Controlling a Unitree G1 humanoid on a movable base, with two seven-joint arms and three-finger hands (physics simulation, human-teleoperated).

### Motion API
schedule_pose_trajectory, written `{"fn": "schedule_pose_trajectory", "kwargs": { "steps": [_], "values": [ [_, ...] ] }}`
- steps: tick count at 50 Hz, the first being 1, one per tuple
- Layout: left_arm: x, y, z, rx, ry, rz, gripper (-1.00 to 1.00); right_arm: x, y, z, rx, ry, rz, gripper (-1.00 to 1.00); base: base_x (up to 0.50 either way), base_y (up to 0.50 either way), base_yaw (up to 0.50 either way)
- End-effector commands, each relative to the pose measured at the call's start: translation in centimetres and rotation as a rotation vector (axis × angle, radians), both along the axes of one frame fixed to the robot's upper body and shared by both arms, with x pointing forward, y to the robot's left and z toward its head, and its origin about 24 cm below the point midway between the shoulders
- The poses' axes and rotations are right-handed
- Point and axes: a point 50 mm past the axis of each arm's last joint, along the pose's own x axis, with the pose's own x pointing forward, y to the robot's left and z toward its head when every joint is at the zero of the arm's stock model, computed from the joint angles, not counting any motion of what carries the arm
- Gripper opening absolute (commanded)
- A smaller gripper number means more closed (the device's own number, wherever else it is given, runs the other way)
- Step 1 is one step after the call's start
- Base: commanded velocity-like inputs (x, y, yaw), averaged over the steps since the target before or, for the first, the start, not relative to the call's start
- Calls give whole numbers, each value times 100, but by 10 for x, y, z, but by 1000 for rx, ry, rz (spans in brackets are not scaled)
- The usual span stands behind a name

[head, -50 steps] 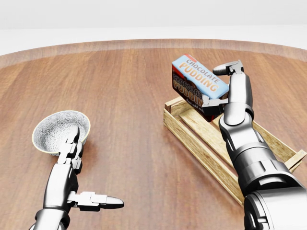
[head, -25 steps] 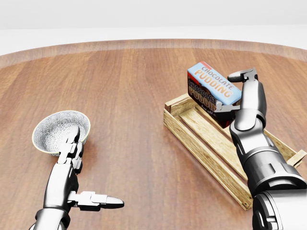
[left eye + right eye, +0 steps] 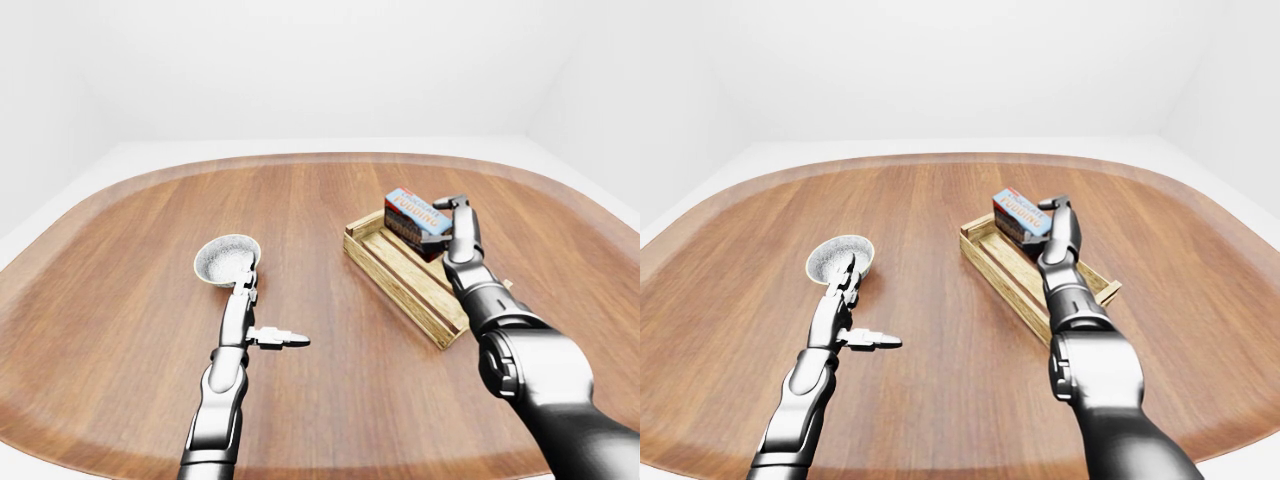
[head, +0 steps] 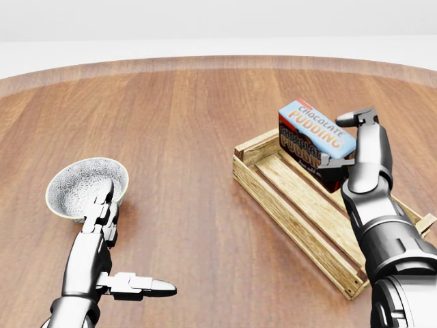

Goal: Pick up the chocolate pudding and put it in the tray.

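Right hand (image 4: 351, 147) fingers clamp the blue-and-brown chocolate pudding box (image 4: 315, 141) above the slatted wooden tray (image 4: 293, 205). Left hand (image 4: 102, 236) fingers splayed, empty, beside white patterned bowl (image 4: 78, 184).

Worktop (image 3: 330, 210): broad wooden surface, rounded corners, warm brown grain running from bottom to top of the left-eye view, paler band along its rim | Bowl (image 4: 85, 186): small, round, white with a speckled grey pattern, resting on the worktop at the head view's left | Surroundings: plain white walls and floor
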Motion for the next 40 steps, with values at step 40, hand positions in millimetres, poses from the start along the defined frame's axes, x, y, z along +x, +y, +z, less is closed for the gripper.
{"fn": "schedule_pose_trajectory", "kwargs": {
  "steps": [40],
  "values": [
    [1, 0, -1, -24, 19, 0, 100, -25, -38, -35, 67, 167, 48, -100, 0, 0, 0]
  ]
}}
